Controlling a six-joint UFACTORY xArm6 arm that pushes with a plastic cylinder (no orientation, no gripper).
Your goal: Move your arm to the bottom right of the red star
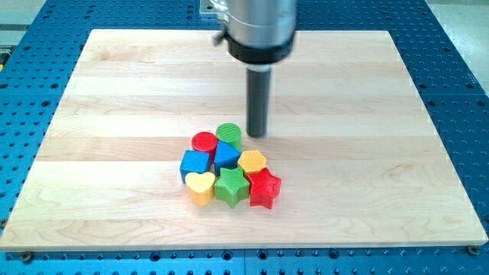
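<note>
The red star (264, 189) lies at the lower right of a tight cluster of blocks near the middle of the wooden board (114, 92). My tip (257, 135) is moving low over the board just right of the green cylinder (228, 135), above the cluster and up-left of the red star. The cluster also holds a red cylinder (204, 142), a blue cube (195, 163), a blue triangle (225, 156), a yellow hexagon (252, 161), a yellow heart (201, 186) and a green star (231, 186).
The board lies on a blue perforated table (451, 46). The arm's grey body (256, 27) hangs over the board's top edge.
</note>
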